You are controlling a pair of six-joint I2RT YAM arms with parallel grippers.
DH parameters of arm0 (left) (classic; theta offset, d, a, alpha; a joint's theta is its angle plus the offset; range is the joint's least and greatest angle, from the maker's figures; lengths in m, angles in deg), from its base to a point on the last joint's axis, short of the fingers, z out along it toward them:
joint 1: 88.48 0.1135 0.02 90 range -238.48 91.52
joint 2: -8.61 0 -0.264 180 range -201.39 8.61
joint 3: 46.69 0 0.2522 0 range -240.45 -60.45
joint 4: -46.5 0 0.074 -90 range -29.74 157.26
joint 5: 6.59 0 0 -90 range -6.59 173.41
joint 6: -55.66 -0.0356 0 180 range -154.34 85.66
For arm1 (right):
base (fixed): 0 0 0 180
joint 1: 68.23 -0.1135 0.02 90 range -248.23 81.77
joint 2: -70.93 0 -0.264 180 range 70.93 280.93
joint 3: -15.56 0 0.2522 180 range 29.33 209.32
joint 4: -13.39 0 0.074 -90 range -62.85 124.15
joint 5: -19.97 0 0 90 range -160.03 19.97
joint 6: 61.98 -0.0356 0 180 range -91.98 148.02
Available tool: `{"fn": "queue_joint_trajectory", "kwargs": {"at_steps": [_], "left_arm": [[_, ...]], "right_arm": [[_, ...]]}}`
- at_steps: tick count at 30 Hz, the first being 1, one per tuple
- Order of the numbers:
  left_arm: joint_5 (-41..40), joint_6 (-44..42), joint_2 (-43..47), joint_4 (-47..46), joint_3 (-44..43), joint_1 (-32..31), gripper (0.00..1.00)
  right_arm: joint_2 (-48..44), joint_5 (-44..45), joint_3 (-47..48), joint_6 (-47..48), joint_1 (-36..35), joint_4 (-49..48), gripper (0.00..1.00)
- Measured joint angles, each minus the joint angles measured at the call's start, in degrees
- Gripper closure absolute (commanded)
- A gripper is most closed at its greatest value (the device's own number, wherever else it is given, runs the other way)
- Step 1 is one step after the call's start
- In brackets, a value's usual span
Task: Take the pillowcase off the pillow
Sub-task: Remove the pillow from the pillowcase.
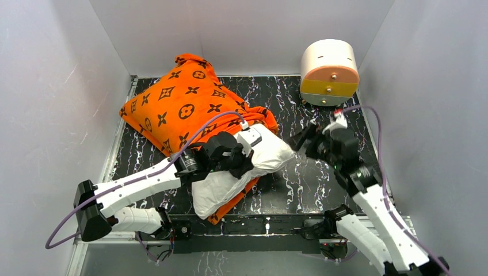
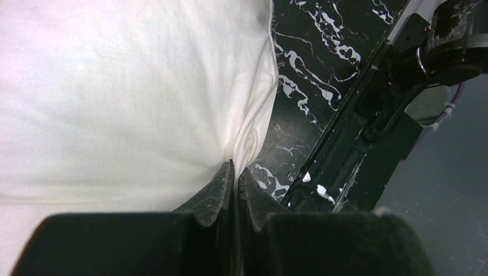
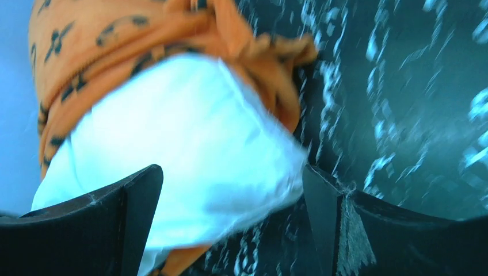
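The orange pillowcase [image 1: 184, 103] with dark brown motifs covers the far part of the white pillow [image 1: 270, 154], whose near end sticks out bare. My left gripper [image 1: 248, 150] is shut on a pinch of the pillow's white fabric [image 2: 247, 135] at its edge. My right gripper [image 1: 299, 141] is open, just right of the pillow's bare end, holding nothing. In the right wrist view the pillow [image 3: 190, 138] and the bunched pillowcase rim [image 3: 253, 40] lie ahead of the spread fingers [image 3: 322, 201].
A round white drawer box [image 1: 329, 72] with orange and yellow drawer fronts stands at the back right. Grey walls enclose the black marbled table [image 1: 299, 184] on three sides. A black rail [image 1: 270, 224] runs along the near edge.
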Motion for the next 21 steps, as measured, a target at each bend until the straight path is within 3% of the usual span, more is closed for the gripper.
{"fn": "queue_joint_trajectory", "kwargs": {"at_steps": [3,9,10,12,15,21], "left_arm": [[0.0,-0.3,-2.8,-1.2,-1.7,0.0,1.0],[1.5,-1.2,-7.8,-1.8,-5.5,0.2,1.0],[1.9,-1.5,-8.4,-1.5,-6.2,0.2,0.93],[2.3,-2.5,-9.3,-0.6,-7.2,0.2,0.68],[3.9,-4.0,-9.6,0.2,-8.8,0.2,0.45],[2.8,-5.8,-7.1,4.9,-11.3,0.0,0.26]], "right_arm": [[-8.6,-5.8,-11.6,-8.3,0.0,-2.6,0.01],[-10.4,-15.4,-26.8,-20.8,0.0,-14.7,0.01],[-8.9,-16.6,-28.0,-22.1,0.0,-18.0,0.01],[-4.7,-18.8,-28.4,-24.3,0.0,-24.5,0.12],[4.9,-21.8,-26.6,-26.2,0.0,-32.6,0.42],[16.0,-22.3,-19.0,-24.1,0.2,-33.4,0.81]]}}
